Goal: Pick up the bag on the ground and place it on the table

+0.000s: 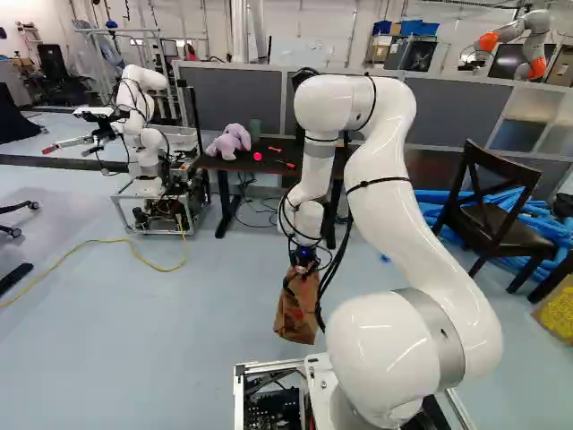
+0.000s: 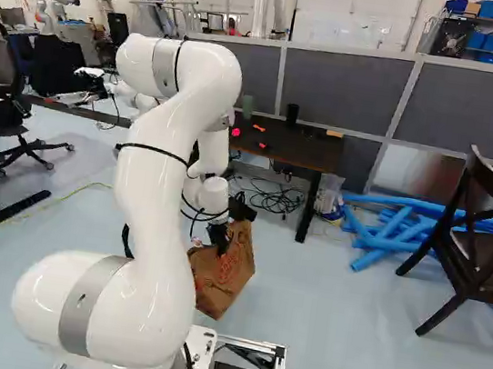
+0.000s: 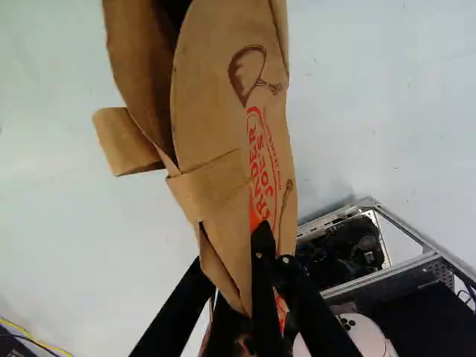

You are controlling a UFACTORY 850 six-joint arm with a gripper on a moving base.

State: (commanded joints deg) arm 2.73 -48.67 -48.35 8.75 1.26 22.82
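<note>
From the left in the left base view: another robot [image 1: 146,125], white; a lilac plush toy [image 1: 229,141] on the dark, flat-topped table [image 1: 251,165]; the brown paper bag [image 1: 295,311], hanging from the black two-fingered gripper [image 1: 303,269] clamped on it; a dark wooden chair [image 1: 501,235].

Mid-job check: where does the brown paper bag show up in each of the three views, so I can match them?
Left base view: the bag is near the middle, hanging below the wrist.
Right base view: the bag is near the middle, just right of the arm.
Wrist view: the bag stretches ahead from the jaws.
Shared landmark: the metal base frame, in all three.
</note>
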